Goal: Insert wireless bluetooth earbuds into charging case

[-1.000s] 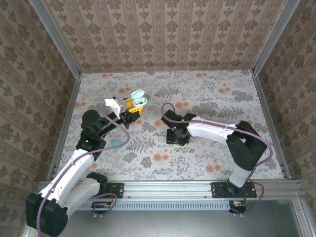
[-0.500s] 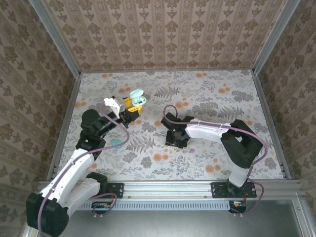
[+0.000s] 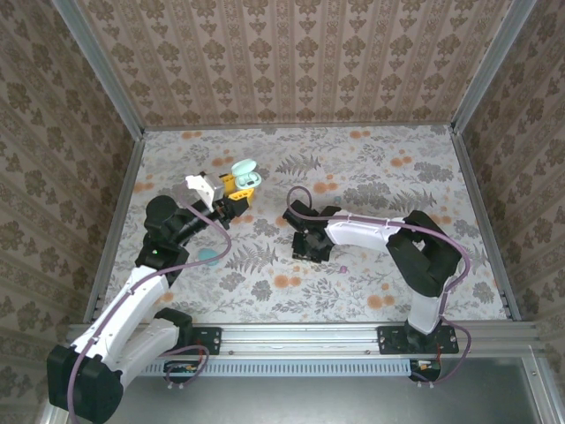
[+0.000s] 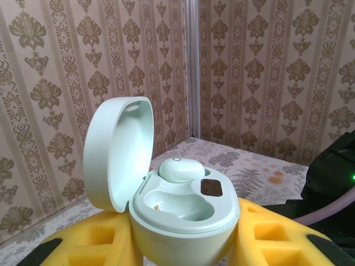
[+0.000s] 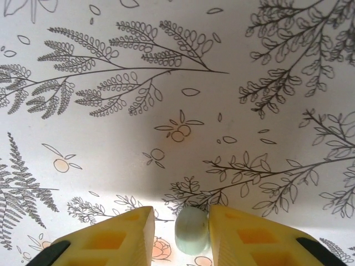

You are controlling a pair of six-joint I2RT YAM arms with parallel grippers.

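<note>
L gripper [image 3: 236, 188] clamps 1 open case [image 4: 183, 213] w/ 1 earbud [image 4: 180, 169] seated; R gripper [image 5: 181, 215] straddles 2nd earbud [image 5: 192, 233], unpinched.

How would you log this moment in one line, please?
left gripper: shut on charging case, lid open, seated earbud inside | right gripper: open, straddling loose earbud on table

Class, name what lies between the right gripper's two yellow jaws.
A pale mint earbud, resting on the floral table between the right gripper's jaws, with a gap showing beside it. The right wrist view shows it.
</note>
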